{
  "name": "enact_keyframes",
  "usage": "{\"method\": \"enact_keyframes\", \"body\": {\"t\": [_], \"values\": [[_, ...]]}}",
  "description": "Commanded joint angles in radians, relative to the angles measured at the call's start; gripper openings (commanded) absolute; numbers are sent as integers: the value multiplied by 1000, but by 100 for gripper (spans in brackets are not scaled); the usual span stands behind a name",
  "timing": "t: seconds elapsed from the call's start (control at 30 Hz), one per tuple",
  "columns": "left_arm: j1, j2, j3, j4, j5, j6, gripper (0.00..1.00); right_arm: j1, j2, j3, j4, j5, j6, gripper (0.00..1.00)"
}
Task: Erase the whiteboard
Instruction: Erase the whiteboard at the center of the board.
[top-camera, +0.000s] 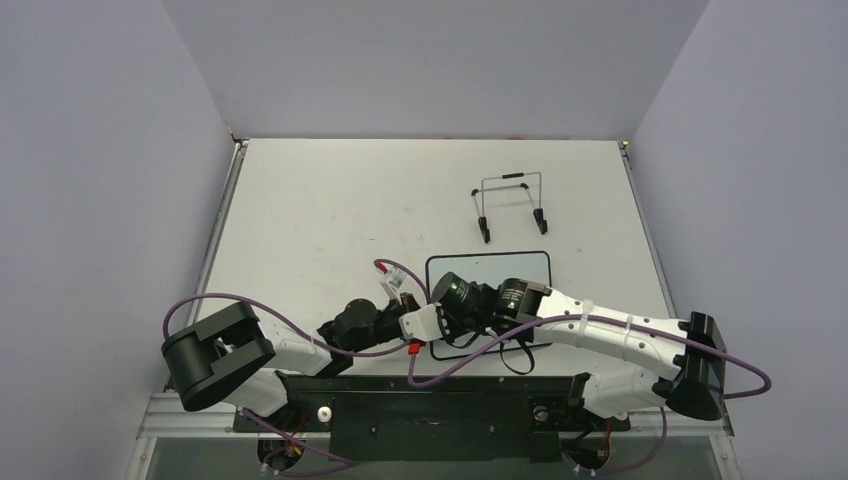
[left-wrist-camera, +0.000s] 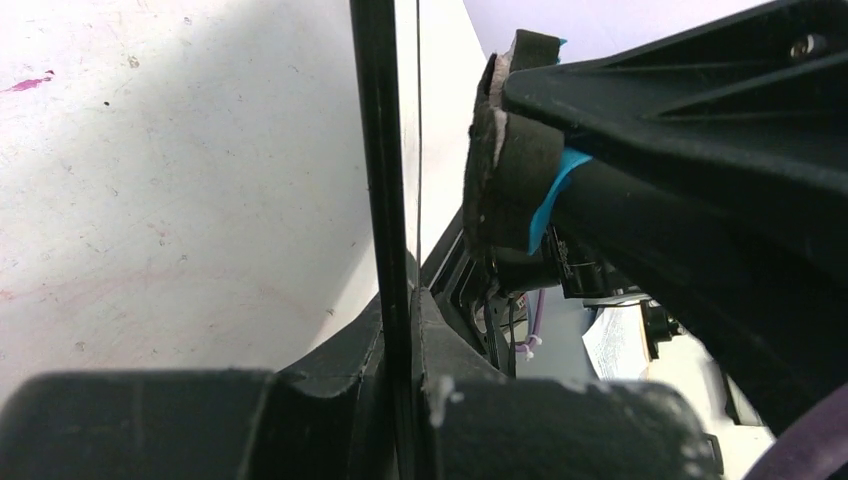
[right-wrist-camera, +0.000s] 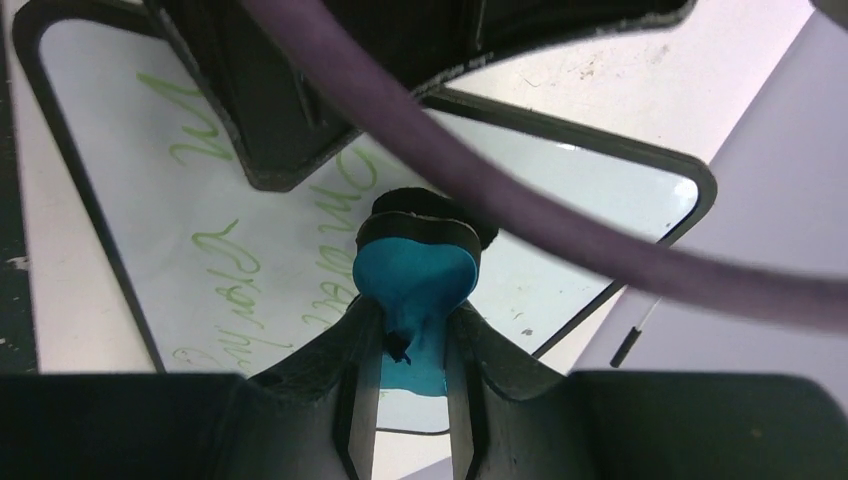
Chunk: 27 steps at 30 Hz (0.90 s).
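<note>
The whiteboard (top-camera: 490, 265) was clamped by the left hand (left-wrist-camera: 398, 320); the eraser (right-wrist-camera: 412, 270) was pinched over it by the right hand (right-wrist-camera: 412, 340).

Pale lavender walls (top-camera: 420, 60) box in a white table (top-camera: 330, 200) — scuffed (faint pinkish stains, apparently) — evenly lit.

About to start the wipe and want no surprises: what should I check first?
1. The eraser sits in the right gripper: ok.
2. The left gripper clamps the whiteboard by its edge: ok.
3. The eraser touches the whiteboard: cannot tell.
4. The green writing is gone: not ok, it is legible.
5. The wire stand stands apart from both arms: ok.
</note>
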Motion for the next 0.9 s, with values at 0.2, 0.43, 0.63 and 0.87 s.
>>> {"method": "enact_keyframes", "body": {"t": [0.2,0.43,0.63,0.87], "values": [[9,10,59,158,44,-38,0,83,127,64,101,222,40,0],[11,7,57,155,45,-37,0,103,146,77,163,310,73,0],[12,12,63,157,48,-37,0,108,154,81,174,314,92,0],[19,-1,52,157,47,-38,0,146,133,43,39,163,24,0]]}}
